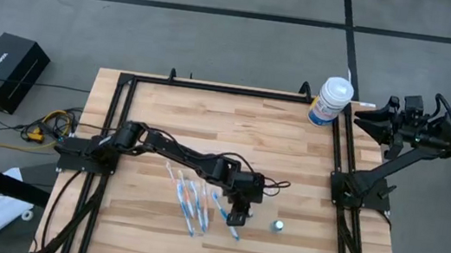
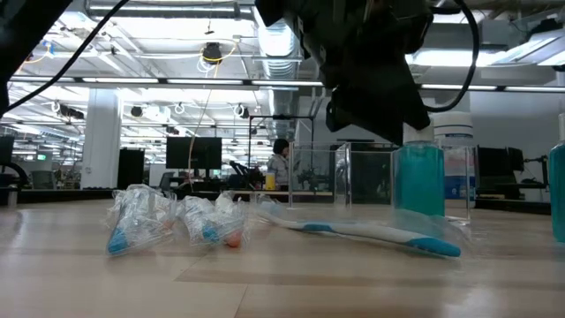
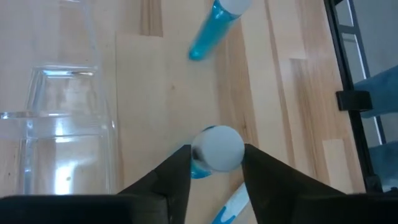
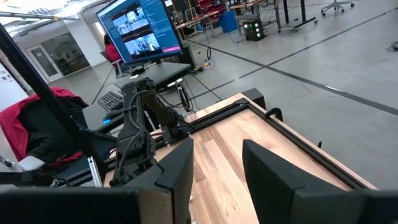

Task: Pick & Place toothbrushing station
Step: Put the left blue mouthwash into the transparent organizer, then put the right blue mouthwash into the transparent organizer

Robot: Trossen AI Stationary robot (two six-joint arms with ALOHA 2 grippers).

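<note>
The clear plastic toothbrushing station (image 3: 56, 137) stands on the table beside my left gripper and also shows in the low view (image 2: 353, 177). My left gripper (image 3: 216, 163) is at mid-table (image 1: 242, 203), pointing down, shut on an upright blue tube with a white cap (image 3: 216, 148). The tube's base rests on the table (image 2: 419, 181). A second blue tube (image 3: 214, 25) stands farther toward the right (image 1: 278, 227). My right gripper (image 4: 216, 168) is open and empty, parked off the table's far right corner (image 1: 370, 119). My left gripper has the blue tube's white cap (image 3: 233, 146), its top end, between its two fingertips. The cap fills the gap between them. The fingers come from above, pointing down. The tube stands upright with its base on the table (image 2: 419, 212).
Several blue toothbrushes (image 1: 189, 200) lie left of the gripper, some in clear wrappers (image 2: 168, 221); one wrapped brush (image 2: 371, 234) lies in front of the station. A white blue-labelled canister (image 1: 331, 101) stands at the far right corner. Black frame rails (image 1: 343, 159) edge the table.
</note>
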